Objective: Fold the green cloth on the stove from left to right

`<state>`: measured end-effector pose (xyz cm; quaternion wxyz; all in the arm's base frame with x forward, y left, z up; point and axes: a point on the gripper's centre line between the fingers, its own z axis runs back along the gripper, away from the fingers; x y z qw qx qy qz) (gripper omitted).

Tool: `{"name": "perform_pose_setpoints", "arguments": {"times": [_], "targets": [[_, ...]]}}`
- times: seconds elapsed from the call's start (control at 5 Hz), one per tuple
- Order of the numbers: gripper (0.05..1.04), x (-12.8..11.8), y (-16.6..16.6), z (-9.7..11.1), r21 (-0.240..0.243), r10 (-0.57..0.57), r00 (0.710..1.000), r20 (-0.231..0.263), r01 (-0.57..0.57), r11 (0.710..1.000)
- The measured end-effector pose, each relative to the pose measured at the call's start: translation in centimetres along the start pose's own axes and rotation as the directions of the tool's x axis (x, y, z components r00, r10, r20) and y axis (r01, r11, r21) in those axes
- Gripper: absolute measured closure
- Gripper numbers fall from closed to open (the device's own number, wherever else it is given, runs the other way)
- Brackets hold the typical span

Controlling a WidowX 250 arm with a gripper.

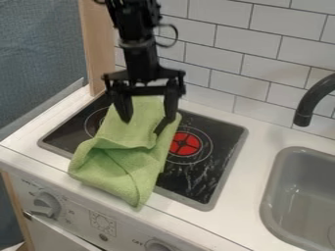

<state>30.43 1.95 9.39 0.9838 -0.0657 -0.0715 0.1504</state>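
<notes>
The black gripper (142, 125) hangs over a green cloth (124, 164), its two fingers wide apart, one at the cloth's upper left and the other at its right side. Both fingertips are low over the cloth; whether they touch it I cannot tell. The cloth lies folded and rumpled across the left and middle of the black stovetop (212, 166), its lower corner hanging over the counter's front edge. Part of the cloth's upper end is hidden behind the gripper.
A red-centred burner (186, 143) shows right of the cloth. The grey sink (302, 184) is at the right, below a black faucet (311, 100). White tiled wall (229, 63) stands behind the counter. Knobs (46, 205) line the stove's front.
</notes>
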Motion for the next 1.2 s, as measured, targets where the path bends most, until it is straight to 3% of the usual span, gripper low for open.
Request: {"name": "perform_pose_setpoints", "arguments": {"times": [0.2, 1.2], "targets": [[0.085, 0.36, 0.86, 3.73, -0.004, -0.015, 0.995, 0.1, 0.015, 1.0], [0.085, 0.5, 0.97, 4.13, -0.001, -0.022, 0.993, 0.113, 0.022, 1.0]]}}
